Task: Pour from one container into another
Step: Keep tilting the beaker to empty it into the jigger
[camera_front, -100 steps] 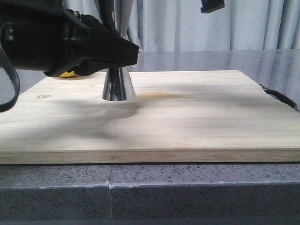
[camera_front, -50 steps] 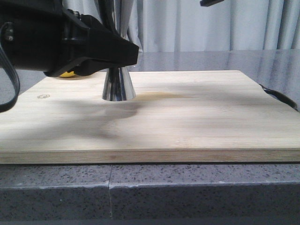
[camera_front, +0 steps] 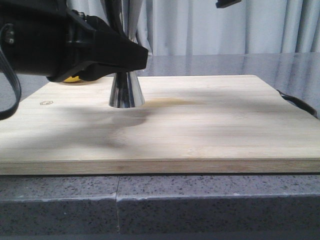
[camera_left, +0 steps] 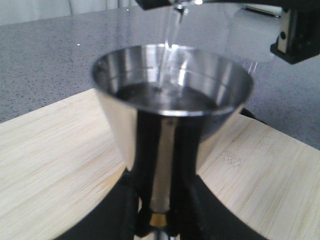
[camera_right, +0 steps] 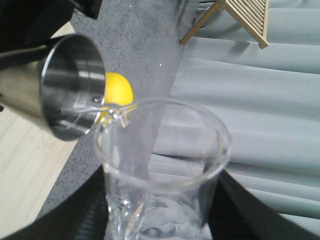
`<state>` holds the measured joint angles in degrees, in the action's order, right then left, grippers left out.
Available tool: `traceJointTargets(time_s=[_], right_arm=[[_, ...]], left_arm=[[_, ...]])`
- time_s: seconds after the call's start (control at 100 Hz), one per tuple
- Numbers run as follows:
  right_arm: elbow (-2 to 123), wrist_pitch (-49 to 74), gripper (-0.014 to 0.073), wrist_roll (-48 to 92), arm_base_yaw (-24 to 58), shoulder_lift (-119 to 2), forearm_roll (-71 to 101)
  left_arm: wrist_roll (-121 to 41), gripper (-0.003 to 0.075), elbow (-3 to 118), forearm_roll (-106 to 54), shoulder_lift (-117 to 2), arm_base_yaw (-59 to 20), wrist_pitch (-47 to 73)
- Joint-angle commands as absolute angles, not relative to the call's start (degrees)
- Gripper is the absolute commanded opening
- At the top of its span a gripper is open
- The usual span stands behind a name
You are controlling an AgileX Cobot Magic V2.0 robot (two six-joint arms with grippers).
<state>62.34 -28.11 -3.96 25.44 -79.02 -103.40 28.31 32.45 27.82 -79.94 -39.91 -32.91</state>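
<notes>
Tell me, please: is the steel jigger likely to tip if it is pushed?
Probably not: the steel jigger is tall, with a narrow waist but a wider foot. Liquid in its upper cup adds weight high up, but the left gripper, closed around its waist, likely steadies it.

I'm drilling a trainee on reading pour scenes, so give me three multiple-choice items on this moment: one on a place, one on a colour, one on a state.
1. Where does the steel jigger stand?
A. On the wooden cutting board
B. On the bare stone counter
C. In a sink

2. What colour is the round fruit beyond the jigger?
A. Green
B. Yellow
C. Red

3. What is the glass beaker doing?
A. Lying on the board
B. Standing upright beside the jigger
C. Held tilted, sending a clear stream into the jigger

Answers:
1. A: in the front view its base rests on the board.
2. B: the right wrist view shows it yellow.
3. C: the right gripper holds it, spout over the jigger's cup; the left wrist view shows liquid falling in while the left gripper clamps the jigger's waist.
</notes>
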Motion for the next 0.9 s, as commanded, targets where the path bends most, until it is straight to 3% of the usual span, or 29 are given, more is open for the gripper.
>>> traceJointTargets(time_s=[0.0,0.89], right_arm=[[64.5,-27.7,0.0279,-3.7,25.6,-76.8,-102.2],[64.5,-27.7,0.0279,-2.6,25.6,-76.8,-104.4]], left_arm=[[28.8,-0.0019,34.3,26.7,-78.2,-40.5,-37.5],[28.8,-0.0019,34.3,27.0,-78.2,-40.5,-37.5]])
